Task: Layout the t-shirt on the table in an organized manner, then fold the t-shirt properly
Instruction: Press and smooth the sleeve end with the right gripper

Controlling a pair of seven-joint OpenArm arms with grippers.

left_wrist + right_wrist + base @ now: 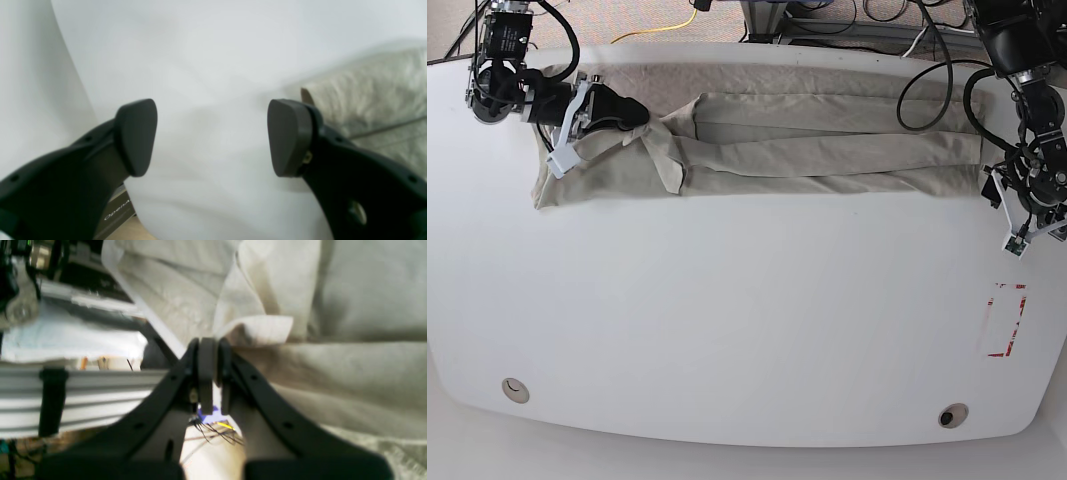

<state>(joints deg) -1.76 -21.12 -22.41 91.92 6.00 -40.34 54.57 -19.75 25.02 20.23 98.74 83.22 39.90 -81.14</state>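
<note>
T-shirt (827, 145) stretched along table (727, 320) far edge; right gripper (211, 350) clamped on shirt; left gripper (213, 136) jaws apart, empty.

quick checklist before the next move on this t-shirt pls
1. Right pincer has cloth: ok. It is shut on a fold of the t-shirt.
2. Left pincer free: ok. It is open over bare table with nothing between its pads.
3. Left pincer near the shirt's end: ok. Cloth shows just beside one pad in the left wrist view.
4. T-shirt laid out flat: not ok. It lies as a long, bunched strip along the far edge.
5. Shirt fully on the table: cannot tell. Its far edge runs close to the table edge.
6. Room to spread: ok. The near side shows only the red-outlined rectangle.
</note>
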